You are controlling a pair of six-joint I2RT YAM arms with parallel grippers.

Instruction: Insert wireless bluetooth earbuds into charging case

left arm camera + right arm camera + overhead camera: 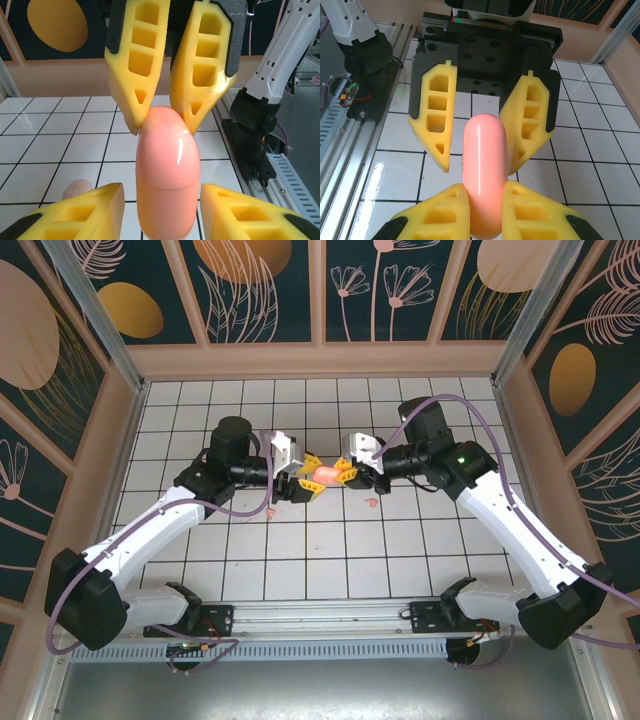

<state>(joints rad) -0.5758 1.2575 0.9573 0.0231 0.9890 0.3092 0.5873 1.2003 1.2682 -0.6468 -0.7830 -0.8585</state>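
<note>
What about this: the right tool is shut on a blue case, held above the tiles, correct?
No: the case is pink, not blue, as the right wrist view shows. The right tool is shut on it above the tiles.

Bright, even light from above. White glare streaks lie on the case [481,150] and tiles [385,172]. Shadows are soft, close parts slightly blurred.

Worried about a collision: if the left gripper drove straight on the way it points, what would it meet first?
The pink charging case, which sits between the fingers of the left gripper; just beyond it stands the right gripper, pinching the case's far end.
</note>
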